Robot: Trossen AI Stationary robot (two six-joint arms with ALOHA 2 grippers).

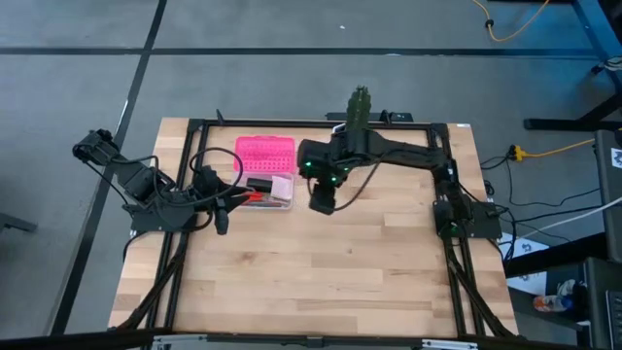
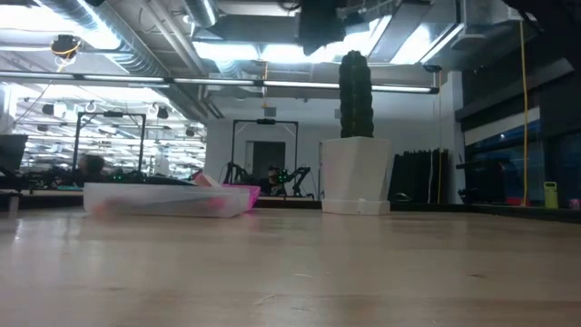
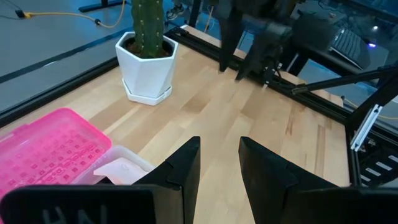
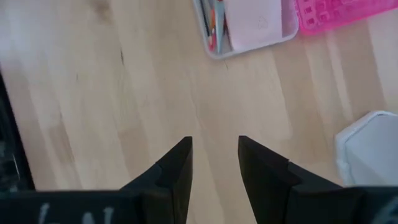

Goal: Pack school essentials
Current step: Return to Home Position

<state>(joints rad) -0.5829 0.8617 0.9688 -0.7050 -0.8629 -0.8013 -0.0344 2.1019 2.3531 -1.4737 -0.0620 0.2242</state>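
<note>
The school essentials lie inside a clear box (image 1: 272,191): a pink square pad (image 1: 282,187), a black oblong block (image 1: 258,183) and red and orange pieces (image 1: 255,198). The right wrist view shows the pad (image 4: 255,22) beside thin pens and an orange pencil (image 4: 214,25) in the box. Its pink lid (image 1: 264,154) lies open on the table behind it. My left gripper (image 1: 229,199) (image 3: 219,155) is open, just left of the box. My right gripper (image 1: 323,200) (image 4: 214,155) is open, raised above bare table to the right of the box.
A cactus (image 1: 360,105) in a white pot (image 3: 147,68) stands on the table at the far edge, behind my right arm; it also shows as the cactus (image 2: 356,95) in the low view. A black frame (image 1: 292,123) borders the table. Bare wood (image 1: 321,262) fills the near half.
</note>
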